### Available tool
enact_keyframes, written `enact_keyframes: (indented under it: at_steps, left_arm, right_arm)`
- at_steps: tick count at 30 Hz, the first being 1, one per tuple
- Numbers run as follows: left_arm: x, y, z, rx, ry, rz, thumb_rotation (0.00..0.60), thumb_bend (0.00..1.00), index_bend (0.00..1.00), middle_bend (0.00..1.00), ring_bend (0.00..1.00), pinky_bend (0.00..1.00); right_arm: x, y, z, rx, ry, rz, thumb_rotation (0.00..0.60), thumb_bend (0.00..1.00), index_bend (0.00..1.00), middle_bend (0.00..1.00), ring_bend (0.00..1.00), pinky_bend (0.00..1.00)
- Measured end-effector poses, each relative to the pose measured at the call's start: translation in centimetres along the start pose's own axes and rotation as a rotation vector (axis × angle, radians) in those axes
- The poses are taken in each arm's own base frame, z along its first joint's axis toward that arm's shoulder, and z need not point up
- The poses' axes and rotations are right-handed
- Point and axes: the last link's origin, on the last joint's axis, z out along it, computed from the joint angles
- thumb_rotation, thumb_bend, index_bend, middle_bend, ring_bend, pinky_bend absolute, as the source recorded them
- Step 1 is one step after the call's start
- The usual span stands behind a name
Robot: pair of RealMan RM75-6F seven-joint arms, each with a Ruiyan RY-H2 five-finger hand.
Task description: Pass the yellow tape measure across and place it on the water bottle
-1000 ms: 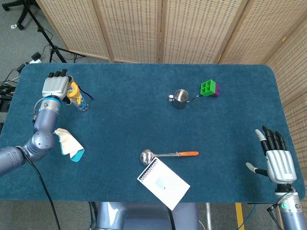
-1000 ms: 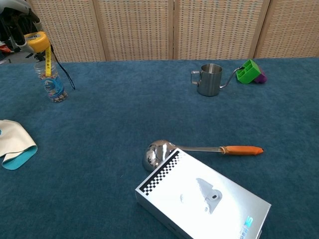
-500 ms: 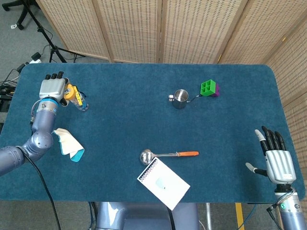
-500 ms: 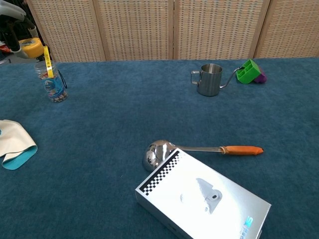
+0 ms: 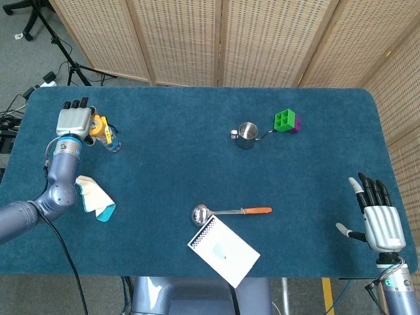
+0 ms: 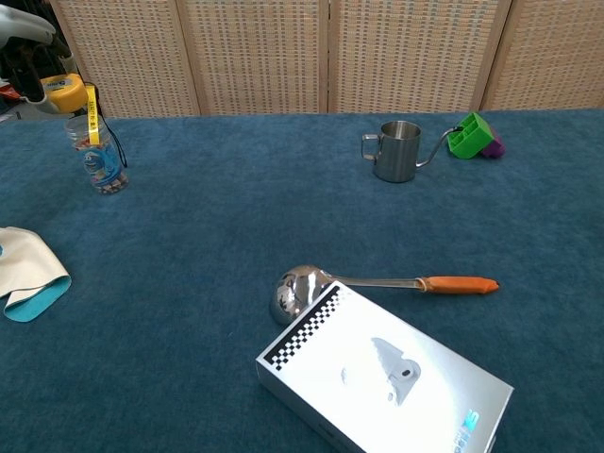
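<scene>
The small clear water bottle stands upright at the far left of the blue table; the chest view shows it too. My left hand holds the yellow tape measure just up and left of the bottle's cap. In the chest view the tape measure hangs from that hand at the frame's left edge. Its yellow blade dangles in front of the bottle's top. My right hand rests open, fingers spread, at the near right edge, apart from everything.
A white and teal cloth lies near the left arm. A steel ladle with an orange handle and a white box sit at front centre. A steel cup and a green block stand at the back right.
The left hand with the tape measure shifted left and a little lower from above the bottle, then edged slightly back right. The right hand has not moved.
</scene>
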Motion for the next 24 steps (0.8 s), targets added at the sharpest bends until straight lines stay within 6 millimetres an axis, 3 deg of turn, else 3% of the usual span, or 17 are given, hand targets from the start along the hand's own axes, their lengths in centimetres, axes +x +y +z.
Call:
enact_keyframes:
  at_steps: [24]
  left_arm:
    - [-1.7,0.4,0.7,0.004,0.018,-0.010,0.600,0.37,0.61,0.00,0.00,0.00]
  right_arm:
    - [-0.1,0.0,0.0,0.001,-0.004,-0.001,0.600,0.05,0.00,0.00,0.00,0.00]
